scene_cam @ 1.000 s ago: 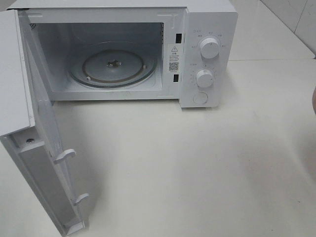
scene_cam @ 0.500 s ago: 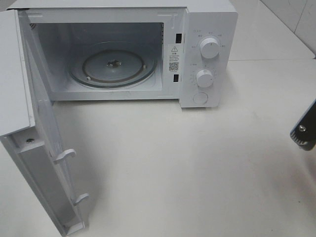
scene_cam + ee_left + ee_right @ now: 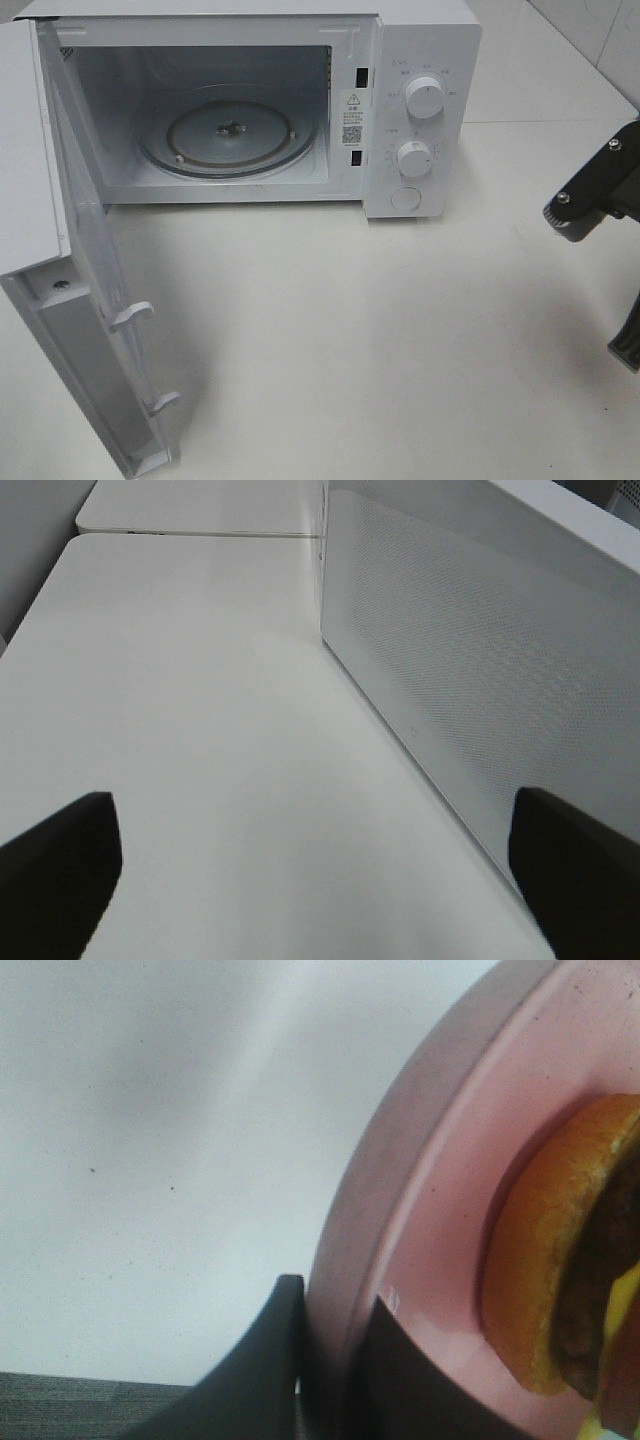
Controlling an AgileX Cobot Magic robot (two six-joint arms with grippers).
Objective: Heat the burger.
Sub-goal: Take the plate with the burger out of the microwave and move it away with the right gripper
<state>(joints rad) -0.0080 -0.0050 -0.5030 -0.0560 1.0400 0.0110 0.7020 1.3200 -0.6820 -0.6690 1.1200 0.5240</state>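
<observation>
The burger (image 3: 560, 1260) shows only in the right wrist view, as a golden-brown bun edge with dark patty and yellow cheese, lying on a round pink plate (image 3: 440, 1160). My right gripper (image 3: 335, 1370) is shut on that plate's rim, one finger on each side of it. In the exterior high view only dark parts of the right arm (image 3: 590, 195) show at the right edge; the burger and plate are out of that frame. My left gripper (image 3: 320, 880) is open and holds nothing, beside the microwave's perforated side wall (image 3: 470, 670).
A white microwave (image 3: 420, 60) stands at the back of the white table (image 3: 400, 330). Its door (image 3: 90, 330) is swung wide open to the left. The glass turntable (image 3: 228, 135) inside is bare. Two knobs (image 3: 425, 97) sit on the right panel.
The right arm has come into the exterior view from the right edge and moved leftward and farther back. The microwave and its door have not moved.
</observation>
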